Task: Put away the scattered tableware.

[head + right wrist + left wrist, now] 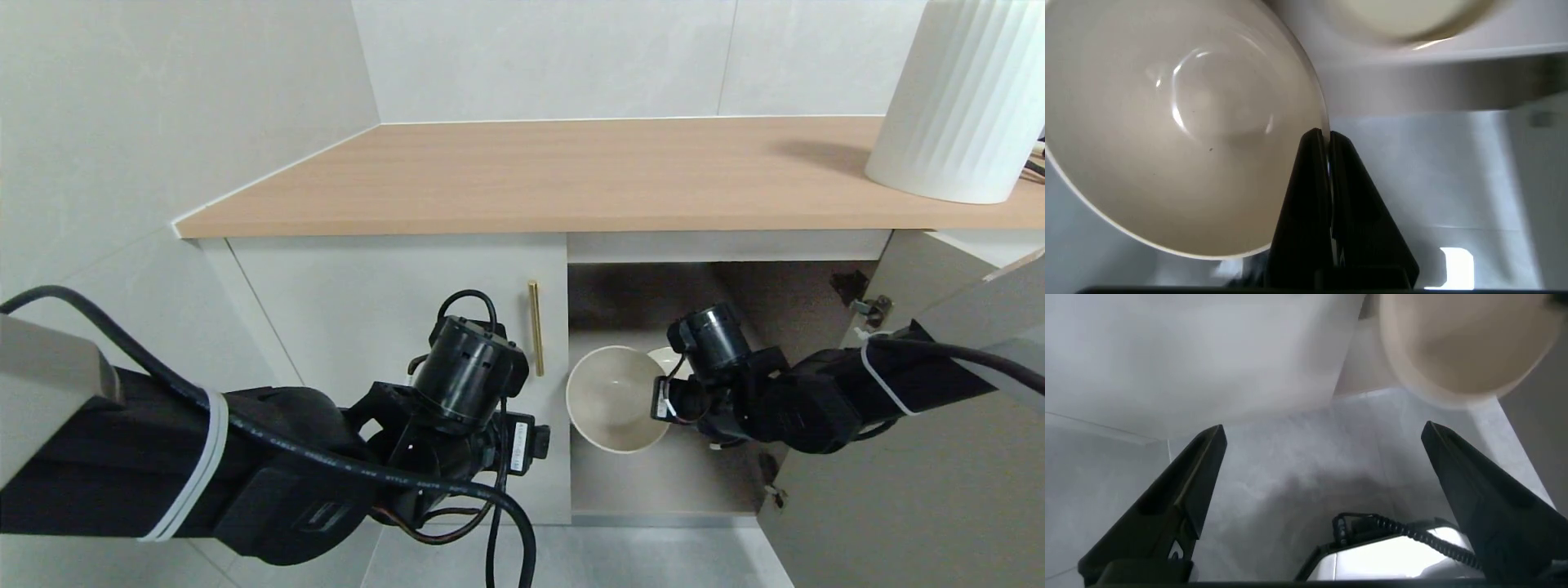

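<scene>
While the left gripper (1323,441) gapes, the right gripper (1328,147) clamps a round cream ceramic bowl (608,400) by the rim — bowl to its left.

setting: domestic kitchen, corner unit. evidence: wood-grain countertop (571,171) set against pale tiled walls (539,57); white base cabinet beneath, one door (343,302) closed, with a slim brass handle (535,327); the neighbouring door (898,490) swung open on a metal hinge (869,309); cream bowl (612,400) at the open compartment, a second pale dish (665,357) inside behind it; white ribbed vessel (955,98) on the counter; grey tiled floor (612,559).
</scene>
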